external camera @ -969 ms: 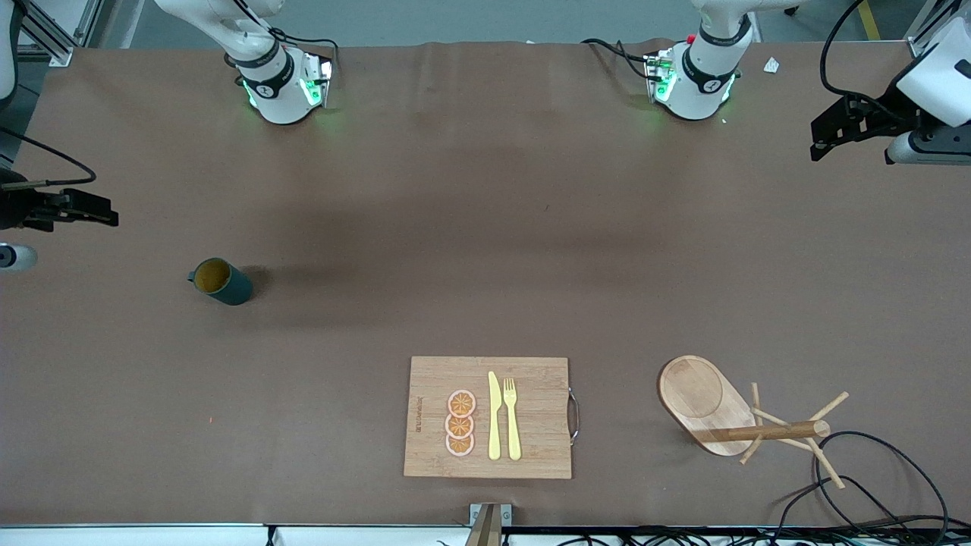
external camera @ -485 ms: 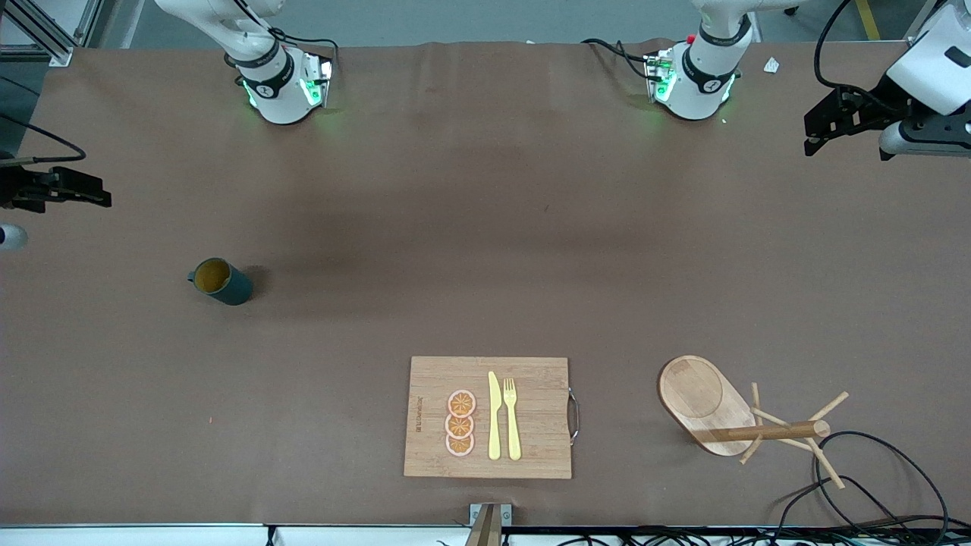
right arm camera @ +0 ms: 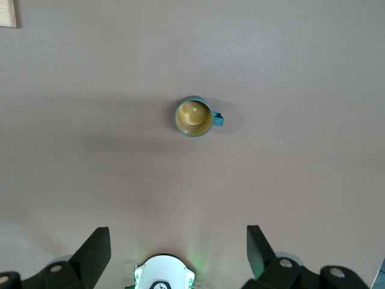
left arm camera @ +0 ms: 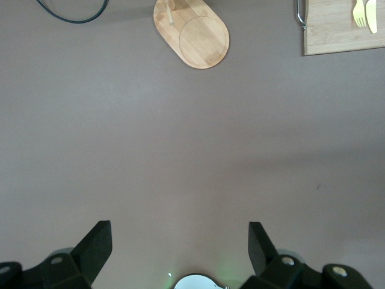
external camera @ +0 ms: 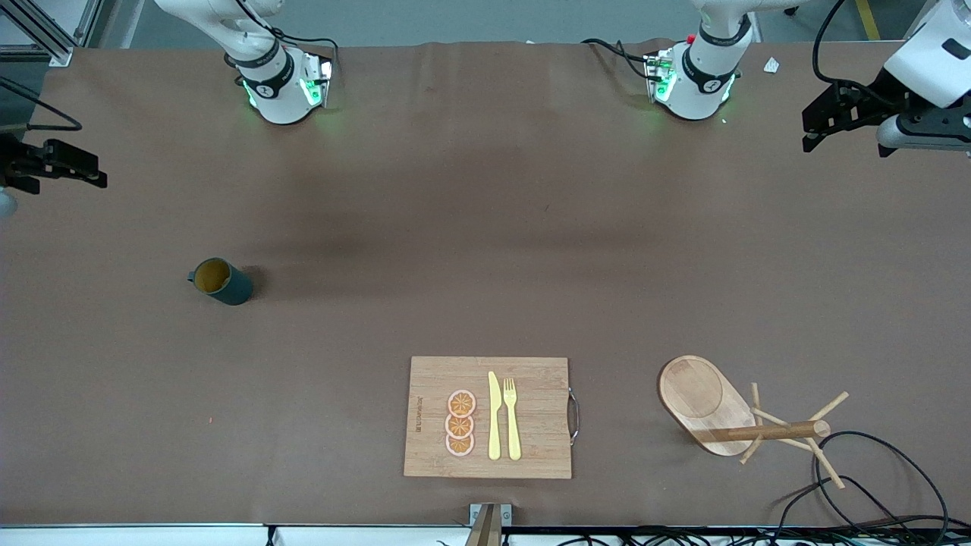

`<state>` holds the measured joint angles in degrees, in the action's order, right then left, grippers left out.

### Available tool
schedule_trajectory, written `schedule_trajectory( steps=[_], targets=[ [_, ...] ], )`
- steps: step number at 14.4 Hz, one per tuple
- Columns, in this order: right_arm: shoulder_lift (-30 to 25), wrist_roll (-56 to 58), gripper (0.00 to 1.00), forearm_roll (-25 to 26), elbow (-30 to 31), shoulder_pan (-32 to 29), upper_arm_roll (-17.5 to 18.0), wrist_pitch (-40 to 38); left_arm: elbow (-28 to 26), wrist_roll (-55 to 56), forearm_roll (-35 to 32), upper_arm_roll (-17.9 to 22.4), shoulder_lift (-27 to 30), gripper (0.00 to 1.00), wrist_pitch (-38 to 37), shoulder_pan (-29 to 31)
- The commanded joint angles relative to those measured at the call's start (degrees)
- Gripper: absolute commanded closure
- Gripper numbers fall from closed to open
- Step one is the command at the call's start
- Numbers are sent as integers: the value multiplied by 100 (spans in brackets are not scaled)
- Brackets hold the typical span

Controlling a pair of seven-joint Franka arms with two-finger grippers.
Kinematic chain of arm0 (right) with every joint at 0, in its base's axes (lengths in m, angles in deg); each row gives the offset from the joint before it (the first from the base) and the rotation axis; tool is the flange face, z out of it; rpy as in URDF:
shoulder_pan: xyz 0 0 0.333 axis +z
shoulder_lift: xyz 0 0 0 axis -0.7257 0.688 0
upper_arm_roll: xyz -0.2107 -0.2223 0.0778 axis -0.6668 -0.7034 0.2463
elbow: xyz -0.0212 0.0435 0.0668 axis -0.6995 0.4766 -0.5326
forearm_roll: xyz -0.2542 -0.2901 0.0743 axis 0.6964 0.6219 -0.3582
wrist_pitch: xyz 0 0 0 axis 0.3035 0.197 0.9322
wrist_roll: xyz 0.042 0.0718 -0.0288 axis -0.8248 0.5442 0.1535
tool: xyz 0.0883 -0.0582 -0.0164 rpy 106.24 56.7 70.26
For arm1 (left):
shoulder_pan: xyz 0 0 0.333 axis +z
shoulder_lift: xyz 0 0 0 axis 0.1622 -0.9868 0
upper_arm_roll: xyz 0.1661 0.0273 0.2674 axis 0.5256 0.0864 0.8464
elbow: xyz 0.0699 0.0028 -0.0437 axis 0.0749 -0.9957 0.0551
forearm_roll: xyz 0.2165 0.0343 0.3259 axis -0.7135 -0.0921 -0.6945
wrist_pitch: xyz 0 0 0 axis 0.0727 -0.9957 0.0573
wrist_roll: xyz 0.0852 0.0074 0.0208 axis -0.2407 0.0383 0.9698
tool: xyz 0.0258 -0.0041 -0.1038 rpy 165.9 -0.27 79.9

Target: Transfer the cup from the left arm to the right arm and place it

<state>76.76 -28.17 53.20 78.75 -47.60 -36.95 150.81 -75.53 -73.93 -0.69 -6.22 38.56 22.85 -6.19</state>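
Cup point(external camera: 221, 280) stands upright and alone on the table point(external camera: 485, 227) toward the right arm's end, its yellow-brown inside showing and its small handle turned toward that end of the table; in the right wrist view the cup point(right arm camera: 194, 117) sits well below the camera, between the lines of the two spread fingers. Right hand point(external camera: 72, 163) hangs high over the table's edge at its own end, well apart from the cup, fingers wide and holding nothing. Left hand point(external camera: 834, 121) hangs over the table's other end, likewise wide and empty, with the wooden mug tree point(external camera: 747, 425) and the cutting board point(external camera: 489, 417) far from both hands. Judging by this, the cup already rests at its placed spot and the arms are clear of it; nothing appears left except for both arms to rest.
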Motion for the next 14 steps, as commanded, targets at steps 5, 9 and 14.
schedule_trajectory(
  steps=[5,9,14],
  targets=[
    [-533,6,0,27,349,142,-33,50,-24,-119,50,-41,109,0,-23,63],
    [-559,-337,0,1,358,151,-16,41,-6,-137,51,-6,30,0,-23,73],
    [-550,-346,0,-219,340,63,-33,120,29,-145,86,3,-5,0,-23,81]
  ],
)
